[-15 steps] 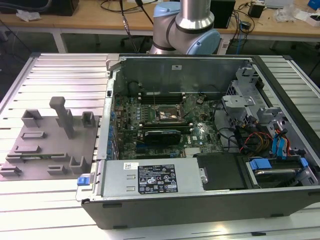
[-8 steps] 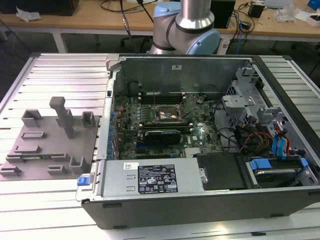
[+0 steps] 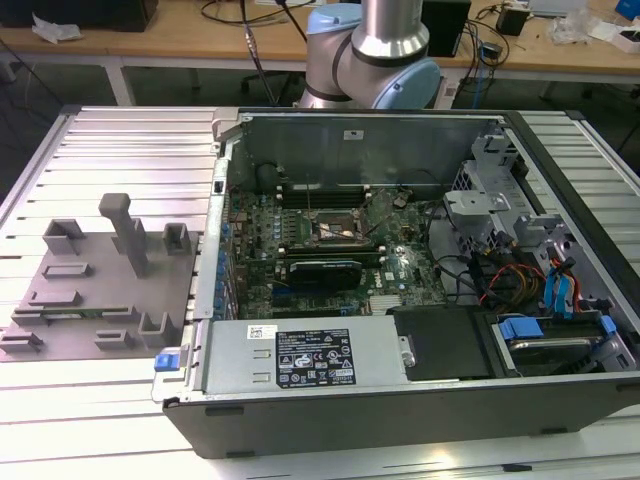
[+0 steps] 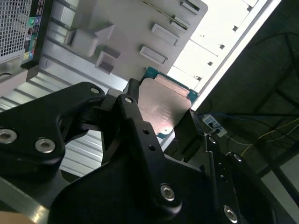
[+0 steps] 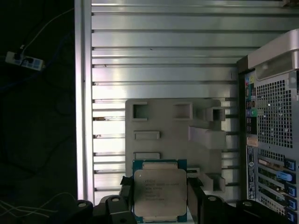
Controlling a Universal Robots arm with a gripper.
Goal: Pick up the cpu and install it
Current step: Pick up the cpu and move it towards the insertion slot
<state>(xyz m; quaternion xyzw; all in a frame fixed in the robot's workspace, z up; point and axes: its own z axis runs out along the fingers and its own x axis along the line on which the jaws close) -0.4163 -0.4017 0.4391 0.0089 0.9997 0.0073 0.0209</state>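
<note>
The cpu (image 5: 160,192), a flat square chip with a pale metal top and a blue-green rim, sits between my gripper's (image 5: 160,205) two black fingers (image 5: 125,185) in both wrist views. The gripper (image 4: 161,125) is shut on the cpu (image 4: 163,105), one finger (image 4: 133,116) pressing each side edge. It hangs well above the grey fixture plate (image 5: 173,123) on the ribbed metal table. In the exterior view the open cpu socket (image 3: 340,232) lies in the middle of the motherboard inside the open computer case (image 3: 560,400).
The arm's lower joints (image 3: 370,50) stand behind the case. A long black expansion card (image 3: 320,272) lies just in front of the socket, the power supply (image 3: 300,355) nearer still. The grey fixture plate (image 3: 90,290) with upright posts lies at the exterior view's left. Cables and drive bays (image 3: 520,270) crowd the right.
</note>
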